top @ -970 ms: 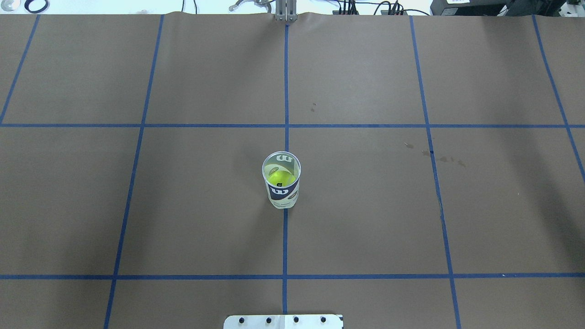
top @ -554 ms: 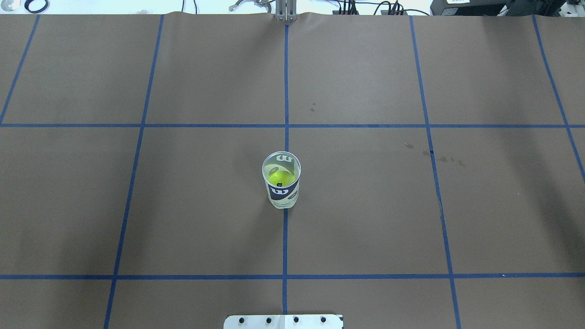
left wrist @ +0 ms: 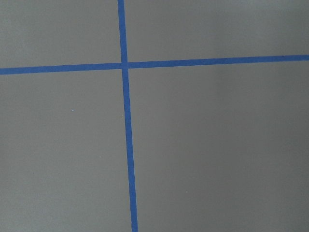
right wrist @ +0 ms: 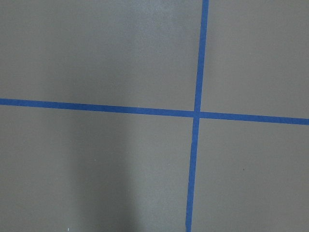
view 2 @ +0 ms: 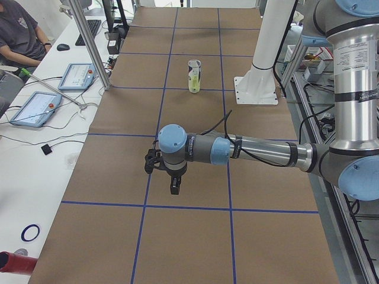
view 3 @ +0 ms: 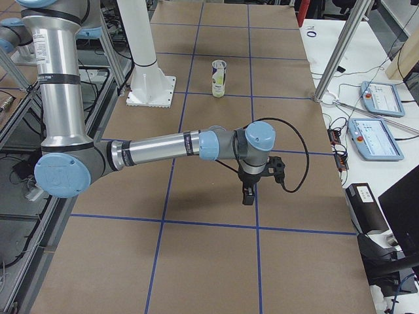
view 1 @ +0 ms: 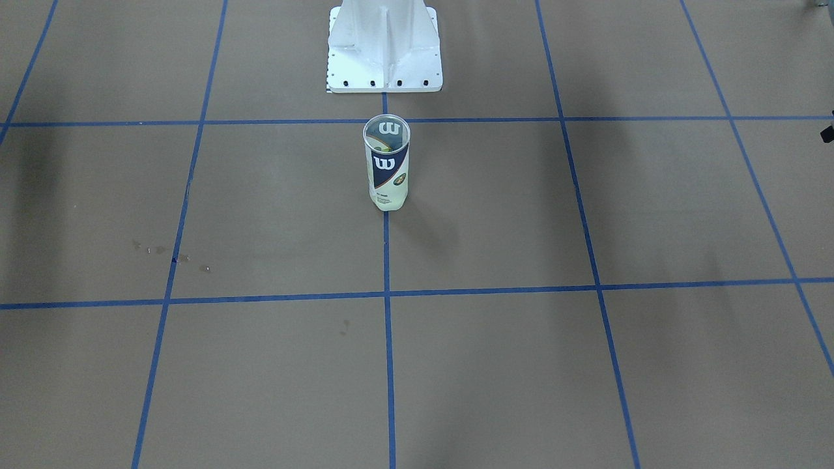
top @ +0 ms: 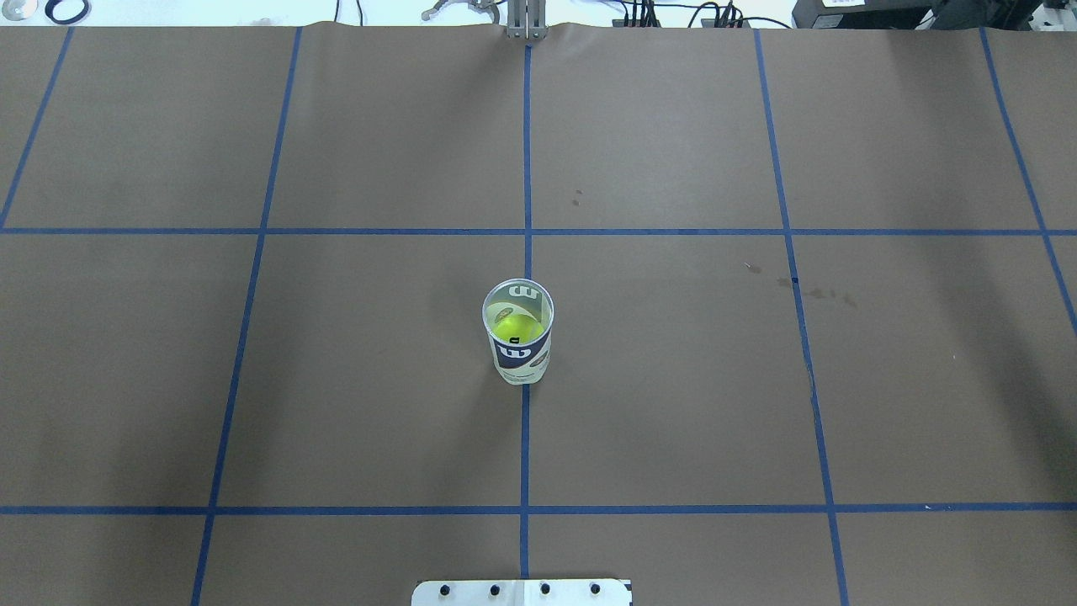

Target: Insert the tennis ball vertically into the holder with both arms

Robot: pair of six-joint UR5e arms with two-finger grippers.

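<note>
The holder (top: 522, 353), a clear can with a navy-and-white W label, stands upright on the centre blue line with its mouth open. It also shows in the front view (view 1: 387, 169) and both side views (view 2: 195, 76) (view 3: 219, 78). A yellow-green tennis ball (top: 515, 327) lies inside it, low in the can. My left gripper (view 2: 172, 183) hangs over the table far from the holder, near the table's left end. My right gripper (view 3: 247, 195) hangs likewise near the right end. Both show only in side views, so I cannot tell whether they are open or shut. Both wrist views show only brown paper and blue tape.
The white pedestal base (view 1: 384, 49) stands just behind the holder on the robot's side. A seated operator (view 2: 21, 35) and tablets (view 2: 35, 108) (view 3: 376, 137) are on side benches beyond the table's far edge. Metal posts (view 2: 89, 41) (view 3: 340, 52) stand there.
</note>
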